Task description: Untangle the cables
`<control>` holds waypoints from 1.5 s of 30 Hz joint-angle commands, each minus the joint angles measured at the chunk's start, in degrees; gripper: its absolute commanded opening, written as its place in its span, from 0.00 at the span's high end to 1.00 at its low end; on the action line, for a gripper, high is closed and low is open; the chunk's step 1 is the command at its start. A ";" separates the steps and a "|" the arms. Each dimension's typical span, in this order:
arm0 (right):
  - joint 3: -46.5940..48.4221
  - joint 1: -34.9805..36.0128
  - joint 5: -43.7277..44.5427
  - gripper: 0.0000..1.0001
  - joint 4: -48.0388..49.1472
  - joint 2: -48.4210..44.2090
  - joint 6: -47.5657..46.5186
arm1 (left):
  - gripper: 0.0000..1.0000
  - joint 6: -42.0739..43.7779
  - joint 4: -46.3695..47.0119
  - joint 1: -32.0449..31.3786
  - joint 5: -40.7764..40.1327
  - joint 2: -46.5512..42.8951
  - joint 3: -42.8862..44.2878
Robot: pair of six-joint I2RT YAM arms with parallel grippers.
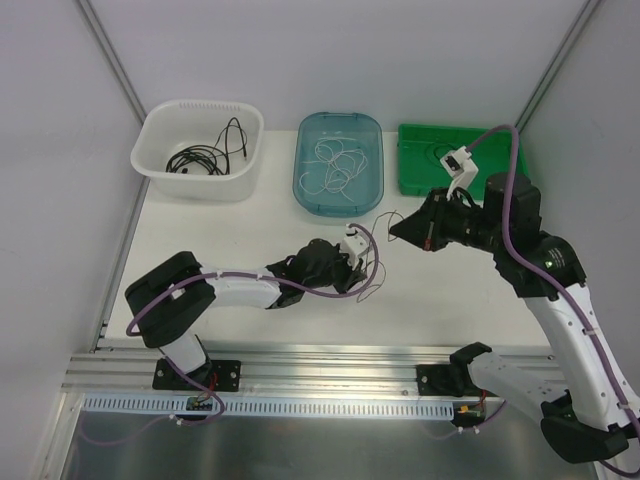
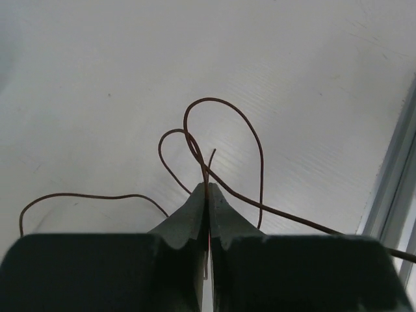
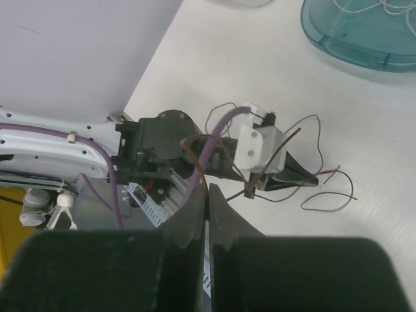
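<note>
Brown cable [image 2: 212, 99] pinched by both arms
Left gripper [image 2: 208, 188] and right gripper [image 3: 207, 190] each clamp it at their tips, loops just ahead

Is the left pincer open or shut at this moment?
Shut on the brown wire: in the left wrist view the left pincer has its fingers pressed together, with the wire running out between their tips.

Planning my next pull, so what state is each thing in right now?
Left gripper: shut on brown wire.
Right gripper: shut, apparently on the same wire.
Brown wire: loose loops, held between both grippers.
Black cables: coiled in white basket.
White cables: tangled in blue tray.
Green tray: thin dark cable coiled inside.
</note>
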 commanded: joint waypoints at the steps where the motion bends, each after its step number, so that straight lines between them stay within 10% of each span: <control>1: 2.99 0.39 4.64 0.99 -3.44 -1.57 -3.12 | 1.00 -1.70 3.82 -0.03 -4.94 -3.54 -1.94; 16: 7.46 -4.52 21.35 0.99 -15.14 -7.19 -9.10 | 1.00 -23.58 -22.44 23.25 -15.06 -25.26 -16.72; 29: 16.88 -5.32 22.75 0.99 -17.78 -5.18 -11.47 | 1.00 -33.79 -30.28 36.54 -0.76 -24.12 -17.87; 41: 25.21 -9.80 29.79 0.99 -9.70 7.47 -11.74 | 0.06 -24.66 -56.98 36.54 -5.57 -41.52 -3.64; 45: 30.14 -13.39 29.62 0.99 -5.31 13.45 -11.13 | 0.01 -20.78 -64.46 36.80 -7.24 -40.65 3.92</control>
